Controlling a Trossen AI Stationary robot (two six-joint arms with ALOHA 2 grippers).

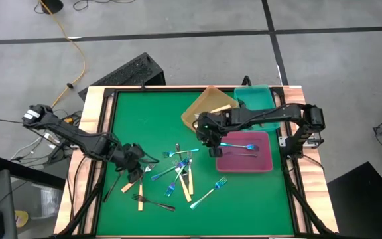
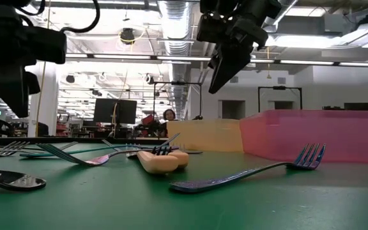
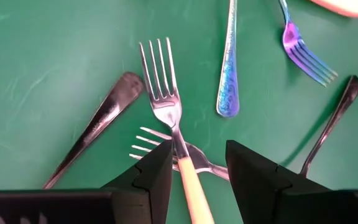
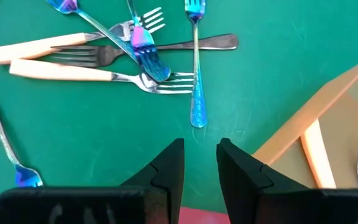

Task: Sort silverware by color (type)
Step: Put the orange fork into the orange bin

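Forks lie scattered on the green mat [image 1: 151, 119]: cream-handled, iridescent blue and black ones. My left gripper [image 1: 136, 174] is open and points down over a cream-handled fork [image 3: 166, 106]. Its fingers stand on either side of the fork's handle [image 3: 191, 186]; whether they touch it I cannot tell. The fork lies across another fork's tines [image 3: 145, 142]. My right gripper [image 1: 212, 147] hangs above the mat beside the pink tray [image 1: 244, 164]. Its fingers are a little apart [image 4: 201, 149] with nothing between them.
The pink tray holds a blue fork and a silver one. The orange tray [image 1: 201, 114] holds a cream-handled fork [image 1: 221, 107]. A teal tray [image 1: 257, 99] stands at the far right. A pile of forks [image 1: 181, 169] lies mid-mat, between the grippers. Black handles [image 3: 98, 124] flank the left gripper's fork.
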